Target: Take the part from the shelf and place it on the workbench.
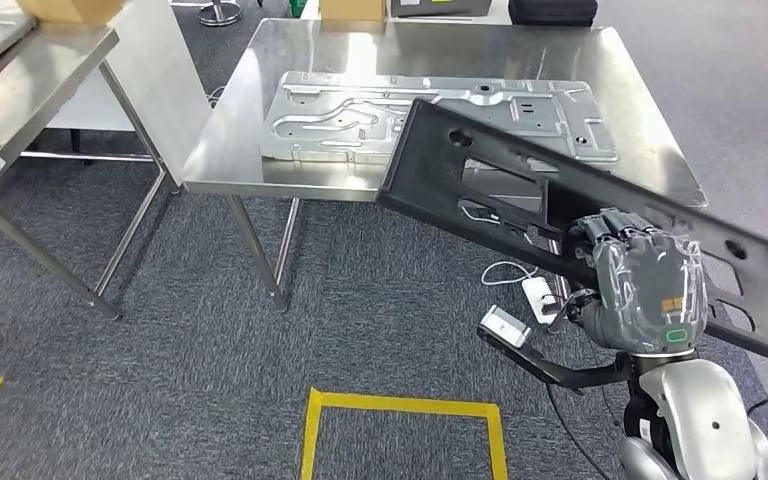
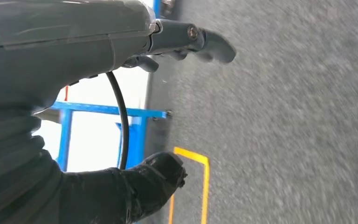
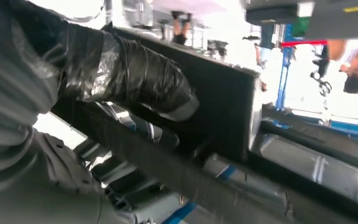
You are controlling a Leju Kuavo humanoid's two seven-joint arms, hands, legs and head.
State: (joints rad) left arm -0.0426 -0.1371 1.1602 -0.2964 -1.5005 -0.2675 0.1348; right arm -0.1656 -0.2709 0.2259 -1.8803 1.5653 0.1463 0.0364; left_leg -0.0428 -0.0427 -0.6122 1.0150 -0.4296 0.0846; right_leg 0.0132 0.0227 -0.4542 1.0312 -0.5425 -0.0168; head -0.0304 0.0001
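A long flat black panel [image 1: 480, 170] with cut-out holes hangs tilted in the air, its far end over the near edge of the steel workbench [image 1: 620, 90]. My right hand [image 1: 640, 275] grips this part near its middle; in the right wrist view the thumb [image 3: 135, 77] and fingers clamp the black panel [image 3: 223, 107]. A silver stamped metal sheet [image 1: 360, 115] lies flat on the workbench. My left hand [image 2: 182, 42] hangs above grey carpet with its fingers loosely apart and nothing in them.
A second steel table [image 1: 40, 60] stands at the left, with a cardboard box at its top corner. Yellow floor tape [image 1: 400, 405] marks a square on the grey carpet. A white power strip [image 1: 540, 290] and cables lie under the workbench. Blue framing [image 2: 102, 109] stands near my left side.
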